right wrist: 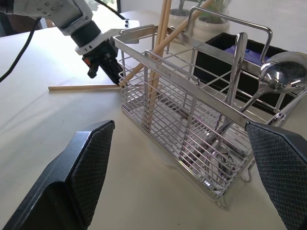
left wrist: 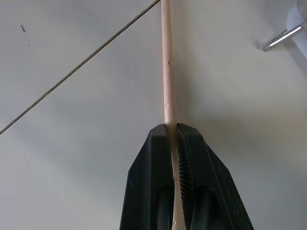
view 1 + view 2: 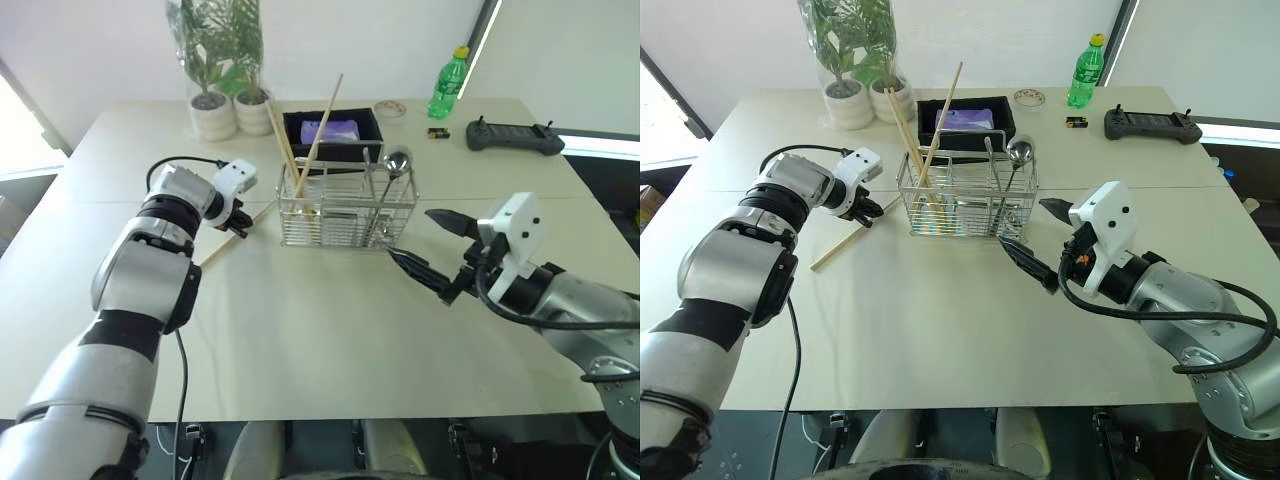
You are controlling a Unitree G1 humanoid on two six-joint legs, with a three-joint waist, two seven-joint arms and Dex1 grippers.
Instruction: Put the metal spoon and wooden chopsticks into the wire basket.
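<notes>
Left gripper clamped on a chopstick lying on the tabletop; right gripper wide open by the wire basket.

From the head views we see the chopstick slanting flat on the tabletop just left of the basket, with the left gripper near its middle. Our left wrist view adds the detail: both fingers pressed against the pale wood. The right wrist view shows the basket close up, with the metal spoon standing bowl-up in one end compartment and other chopsticks leaning out of the opposite end.
</notes>
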